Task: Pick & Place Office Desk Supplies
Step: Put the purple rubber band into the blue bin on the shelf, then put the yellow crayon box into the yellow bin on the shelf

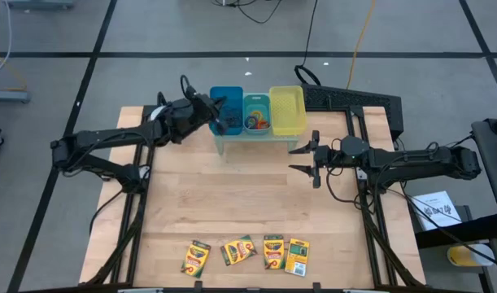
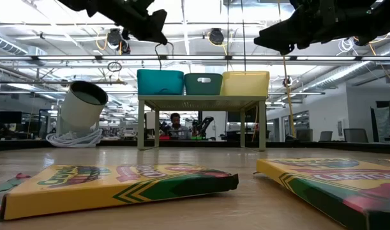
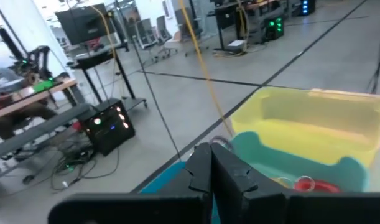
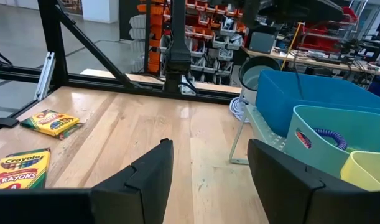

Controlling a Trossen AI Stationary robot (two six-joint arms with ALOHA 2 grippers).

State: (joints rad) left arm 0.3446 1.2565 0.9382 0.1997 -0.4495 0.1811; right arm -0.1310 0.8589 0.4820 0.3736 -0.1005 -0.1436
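Four yellow-and-green crayon boxes (image 1: 196, 258) (image 1: 238, 250) (image 1: 273, 251) (image 1: 298, 256) lie flat in a row near the table's near edge. Two of them fill the low view's foreground (image 2: 112, 182) (image 2: 335, 182). Coloured ring bands (image 1: 255, 122) (image 3: 308, 183) (image 4: 329, 134) lie in the teal bin. My left gripper (image 1: 216, 110) (image 3: 211, 167) is high over the blue bin (image 1: 226, 104), shut on a thin wiry loop (image 2: 160, 51). My right gripper (image 1: 311, 159) (image 4: 208, 180) hovers open over bare wood, right of the bins. My left gripper pinches the thin wiry loop between its shut fingertips (image 3: 202, 163). A small bit of the wire (image 3: 221, 144) shows just past them. The loop's lower end (image 2: 160, 61) hangs below the fingers, still reaching down into the blue bin (image 2: 159, 82).
Blue, teal (image 1: 256, 112) and yellow (image 1: 287, 110) bins stand side by side on a small raised rack (image 2: 201, 101) at the table's far edge. A round silvery-white roll (image 2: 83, 108) (image 4: 258, 70) with a coiled cord lies left of the rack. Bare wood (image 1: 232, 195) lies between the rack and the crayon boxes.
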